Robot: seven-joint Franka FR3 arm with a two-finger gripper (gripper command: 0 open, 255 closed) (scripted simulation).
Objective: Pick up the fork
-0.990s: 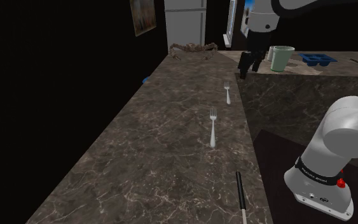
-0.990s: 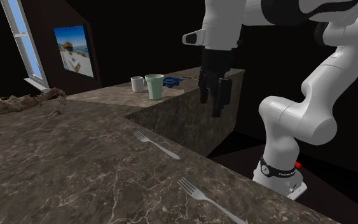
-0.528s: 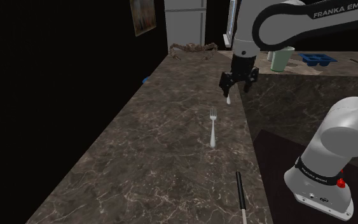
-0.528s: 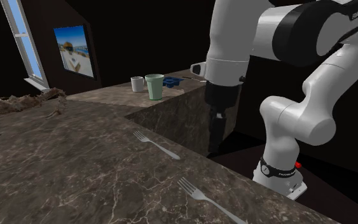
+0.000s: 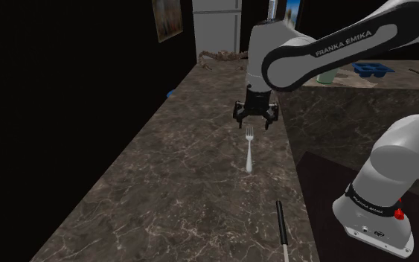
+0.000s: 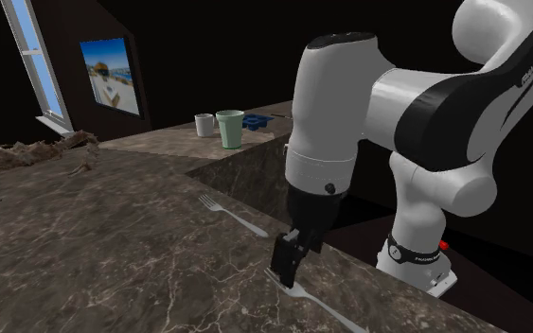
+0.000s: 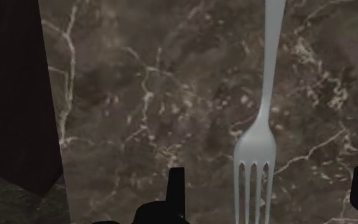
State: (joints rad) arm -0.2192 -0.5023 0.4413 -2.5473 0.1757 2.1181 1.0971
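Note:
Two silver forks lie on the dark marble counter [image 5: 185, 171]. The nearer fork [image 5: 249, 152] [image 6: 316, 301] points its tines away from the stand. My black gripper [image 5: 255, 123] [image 6: 284, 272] hangs low over that fork's tine end, fingers pointing down. In the wrist view the tines [image 7: 255, 175] sit between the two fingertips [image 7: 176, 186], nearer the left one, and neither finger touches them. The handle [image 7: 271, 57] runs straight away from the gripper [image 7: 269, 191], which is open. The other fork [image 6: 234, 216] lies farther along the counter.
A black-handled utensil [image 5: 280, 231] lies near the counter's edge by the stand [image 5: 375, 216]. An adjoining counter [image 6: 255, 161] carries a green cup [image 6: 229, 128], a white mug [image 6: 204, 124] and a blue tray [image 5: 371, 68]. Brown branches [image 5: 226, 53] lie at the far end.
The arm has swung down from beside the adjoining counter, past the farther fork, and now holds the gripper low over the nearer fork's tines.

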